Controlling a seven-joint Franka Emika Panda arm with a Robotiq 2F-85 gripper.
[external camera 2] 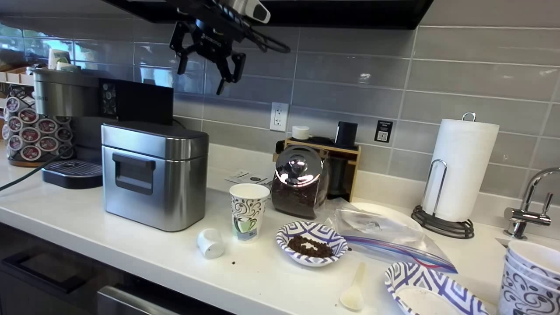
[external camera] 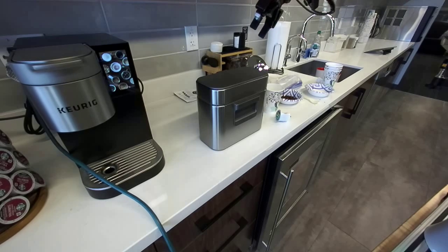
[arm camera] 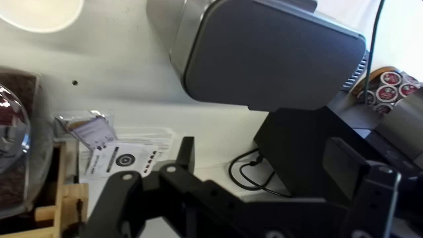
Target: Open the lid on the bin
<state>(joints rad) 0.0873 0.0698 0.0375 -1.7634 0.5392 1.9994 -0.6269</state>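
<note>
The bin (external camera: 213, 127) is a boxy brushed-steel container standing upright on the white counter, also seen in an exterior view (external camera 2: 181, 190). Its dark grey lid (external camera: 232, 77) lies flat and shut on top, also visible in an exterior view (external camera 2: 153, 130). In the wrist view the lid (arm camera: 264, 56) fills the upper right, with a small tab at its back edge. A recessed handle (external camera 2: 134, 173) is on the bin's front side. My gripper (external camera 2: 200, 82) is open and empty, in the air above the lid and toward the wall. Its fingers (arm camera: 261, 148) are wide apart in the wrist view, touching nothing.
The Keurig coffee maker (external camera: 70, 101) stands beside the bin, with a teal cable (external camera: 136, 199) crossing the counter. A paper cup (external camera 2: 248, 210), a white pod (external camera 2: 211, 243), a bowl (external camera 2: 311, 258) and a glass jar (external camera 2: 297, 192) stand on the other side. A dark cabinet (external camera 2: 341, 15) hangs overhead.
</note>
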